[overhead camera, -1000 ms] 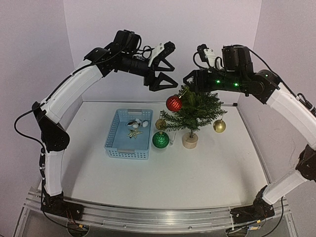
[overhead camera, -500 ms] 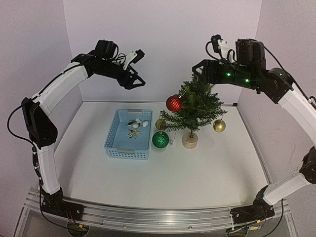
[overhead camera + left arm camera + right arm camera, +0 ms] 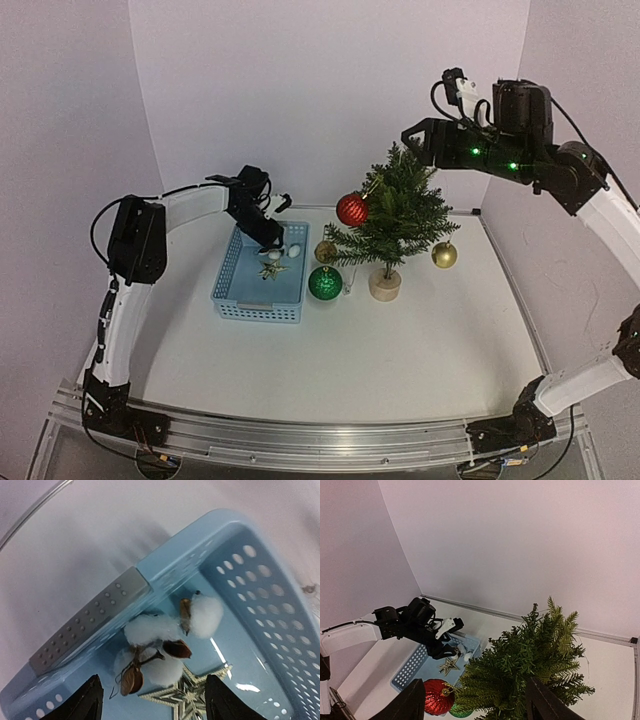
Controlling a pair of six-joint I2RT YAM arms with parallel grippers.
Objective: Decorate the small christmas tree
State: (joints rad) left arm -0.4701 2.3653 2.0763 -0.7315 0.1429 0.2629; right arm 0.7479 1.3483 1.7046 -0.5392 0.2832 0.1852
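Left wrist view: my left claw hangs spread, gripping nothing, just above the cotton sprig in the blue basket. The small christmas tree stands on the table just right of the basket. My right claw is spread too, high to the basket's right.

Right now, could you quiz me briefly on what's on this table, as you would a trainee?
1. True or false: the red bauble hangs on the small christmas tree.
2. Which arm's end effector is over the blue basket? A) left B) right
3. How many gold baubles show in the top view?
Key: 1. True. 2. A: the left end effector, open above the cotton bolls. 3. Two: one right of the tree, one left of it.
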